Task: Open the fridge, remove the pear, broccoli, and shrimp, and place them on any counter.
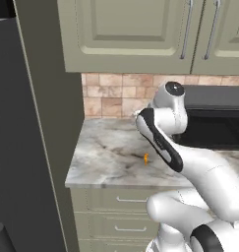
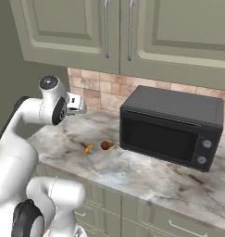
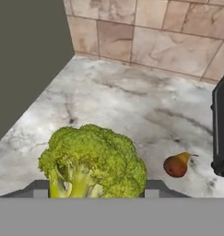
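Broccoli (image 3: 92, 161), a lumpy yellow-green head with pale stalks facing the camera, sits between the finger tips of the pincer (image 3: 92, 191) in the hand view. The two dark tips flank its base on either side, so the jaws stand at a moderate width, closed on the head and not free. It is carried above the desk (image 3: 132, 106), over the bare marbled stretch near the corner where the stone meets the tiled wall (image 3: 155, 37); whether it already touches the surface cannot be told. The hold over open stone is judged to serve a set-down clear of the other items.

Pear (image 3: 176, 165), reddish-brown with a yellowish narrow neck and a short stem, lies on its side on the desk just beside the black microwave (image 2: 171, 127); in the right base view it shows as a small brown body near the oven's lower left corner. Shrimp (image 2: 87, 149), a tiny orange morsel, lies on the desk near the pear and apart from it.

With two items resting on stone and the third in the grip, the task is judged close to done. Green wall cabinets (image 1: 135, 34) hang above; drawer fronts (image 1: 126, 206) sit below. A tall dark panel (image 1: 17, 147) stands at the far left.
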